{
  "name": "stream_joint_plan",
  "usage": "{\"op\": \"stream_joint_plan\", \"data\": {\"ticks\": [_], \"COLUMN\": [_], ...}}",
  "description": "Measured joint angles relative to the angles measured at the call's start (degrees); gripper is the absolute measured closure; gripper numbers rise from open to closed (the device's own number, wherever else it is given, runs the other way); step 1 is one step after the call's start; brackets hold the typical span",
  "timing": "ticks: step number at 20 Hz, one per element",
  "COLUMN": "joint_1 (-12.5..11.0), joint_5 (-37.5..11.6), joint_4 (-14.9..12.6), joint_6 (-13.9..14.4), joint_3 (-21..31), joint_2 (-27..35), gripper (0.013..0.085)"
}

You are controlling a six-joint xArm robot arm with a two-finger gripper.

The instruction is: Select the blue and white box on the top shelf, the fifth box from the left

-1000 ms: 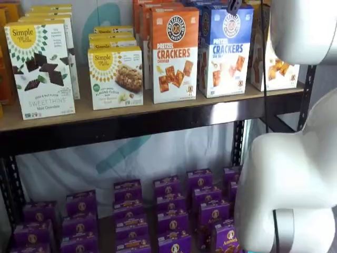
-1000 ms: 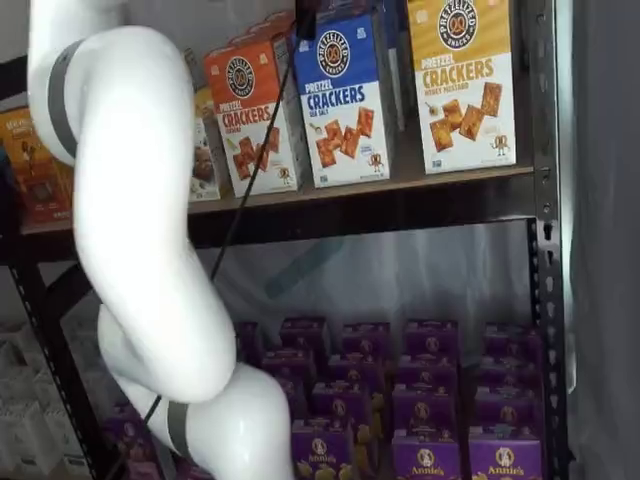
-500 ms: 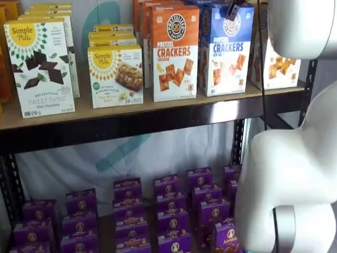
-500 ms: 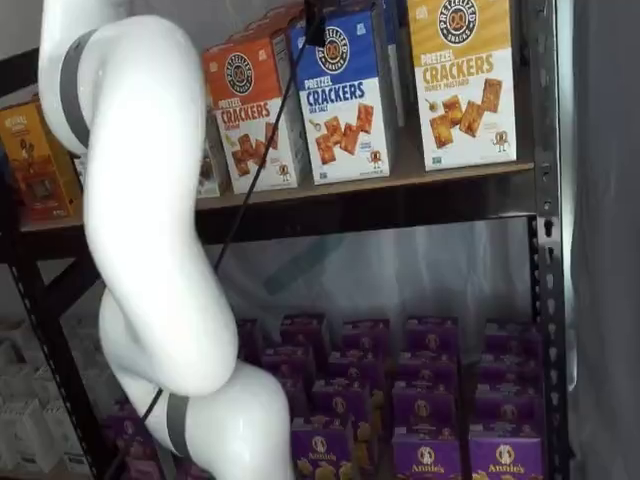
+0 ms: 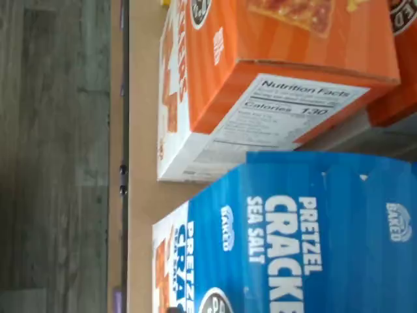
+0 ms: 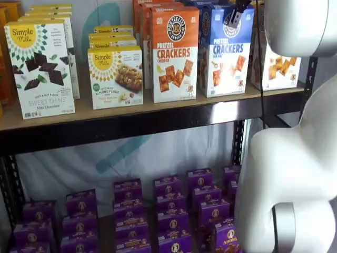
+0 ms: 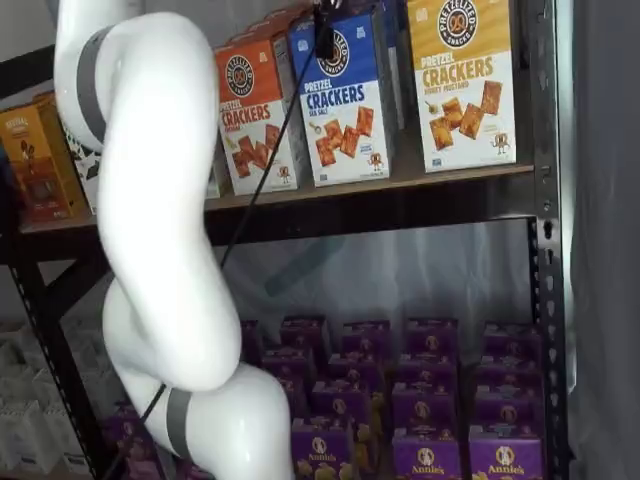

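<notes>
One tall glossy blue and white box [image 6: 226, 50], tan wooden top shelf [image 6: 105, 110]

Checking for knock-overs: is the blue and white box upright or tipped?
Upright: the blue and white box stands on the top shelf, front panel vertical in both shelf views.

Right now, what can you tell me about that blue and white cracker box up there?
The blue and white box looks like cardboard: blue top, white bottom, a round black logo, "CRACKERS" lettering, "SEA SALT" and pictured square crackers. It stands upright at the front of the top shelf, between an orange-topped box and a yellow-topped box. The tool's black fingers hang before its upper front; contact is unclear.
</notes>
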Motion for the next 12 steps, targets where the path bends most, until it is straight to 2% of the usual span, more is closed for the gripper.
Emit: {"op": "stream_joint_plan", "data": {"ticks": [7,12], "joint_1": [1.3,1.9], "joint_5": [1.4,1.1], "joint_4": [-3.8,-5.2], "joint_6": [0.0,0.0], "joint_3": [0.1,1.2], "joint_2": [-0.1,-0.9], "gripper": [0.013,0.013]}}
